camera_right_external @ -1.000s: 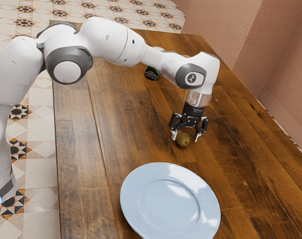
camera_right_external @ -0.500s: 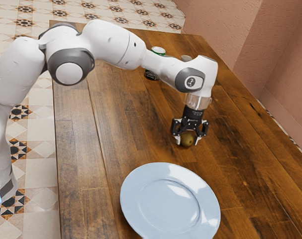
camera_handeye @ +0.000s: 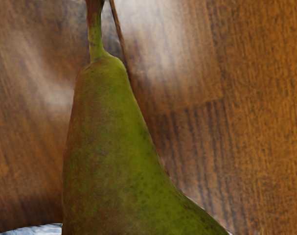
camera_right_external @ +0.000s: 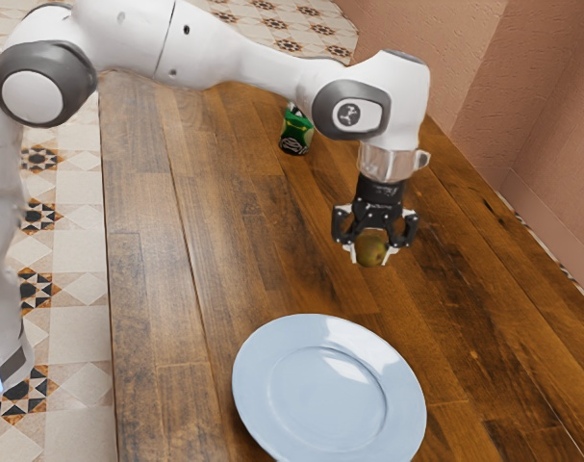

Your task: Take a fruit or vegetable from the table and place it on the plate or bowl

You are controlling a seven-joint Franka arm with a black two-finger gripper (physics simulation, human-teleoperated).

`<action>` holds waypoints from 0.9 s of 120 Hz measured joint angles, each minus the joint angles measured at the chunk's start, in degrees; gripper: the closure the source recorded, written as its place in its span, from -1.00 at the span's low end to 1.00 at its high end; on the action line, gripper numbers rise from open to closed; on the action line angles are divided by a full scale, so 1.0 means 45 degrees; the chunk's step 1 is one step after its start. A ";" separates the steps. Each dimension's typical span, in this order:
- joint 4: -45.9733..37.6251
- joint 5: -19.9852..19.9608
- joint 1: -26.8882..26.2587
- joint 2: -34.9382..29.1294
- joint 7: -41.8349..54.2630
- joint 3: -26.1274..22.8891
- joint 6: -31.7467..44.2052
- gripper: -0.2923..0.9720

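A green-brown pear [camera_right_external: 371, 250] hangs a little above the wooden table, with my black gripper [camera_right_external: 372, 252] shut on it from both sides. In the wrist view the pear [camera_handeye: 119, 166] looms close under my hand, stem pointing away, with wood planks behind it. A pale blue plate [camera_right_external: 329, 390] lies on the table near the front edge, below the held pear in the exterior view and apart from it. A sliver of the plate [camera_handeye: 33, 230] peeks out beside the pear's base.
A green can [camera_right_external: 295, 131] stands on the table behind my arm, toward the back. Pink walls close off the exterior view's right. The table's left edge drops to a tiled floor [camera_right_external: 56, 279].
My gripper closed on the pear and lifted it off the table. The arm has risen, and the green can shows behind it.
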 joint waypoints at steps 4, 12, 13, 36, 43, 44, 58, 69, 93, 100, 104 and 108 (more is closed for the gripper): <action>-0.0103 0.0150 -0.0247 -0.0113 -0.0272 -0.0396 0.0000 0.12; -0.0317 0.0344 -0.0786 -0.0187 -0.0811 -0.0945 0.0021 0.12; -0.0346 0.0361 -0.0853 -0.0189 -0.0875 -0.0987 0.0026 0.12; -0.0586 0.0500 -0.1134 -0.0186 -0.2208 -0.1627 0.0139 0.12; -0.0592 0.0510 -0.0846 -0.0134 -0.2593 -0.1985 0.0220 0.13; -0.0593 0.0512 -0.0815 -0.0129 -0.2649 -0.2040 0.0236 0.13; -0.0593 0.0546 -0.0874 -0.0129 -0.3432 -0.2666 0.0407 0.12; -0.0595 0.0529 -0.1172 -0.0192 -0.3902 -0.2744 0.0502 -0.16; 0.1409 0.1128 -0.1525 -0.0354 -0.4834 -0.1107 -0.0140 -0.45; 0.2698 0.1440 -0.2273 -0.1123 -0.5499 0.1051 -0.1521 -0.48; 0.2900 0.1563 -0.2507 -0.1559 -0.5863 0.2133 -0.2303 -0.49; 0.2748 0.1677 -0.2075 -0.1962 -0.6198 0.2723 -0.2956 -0.50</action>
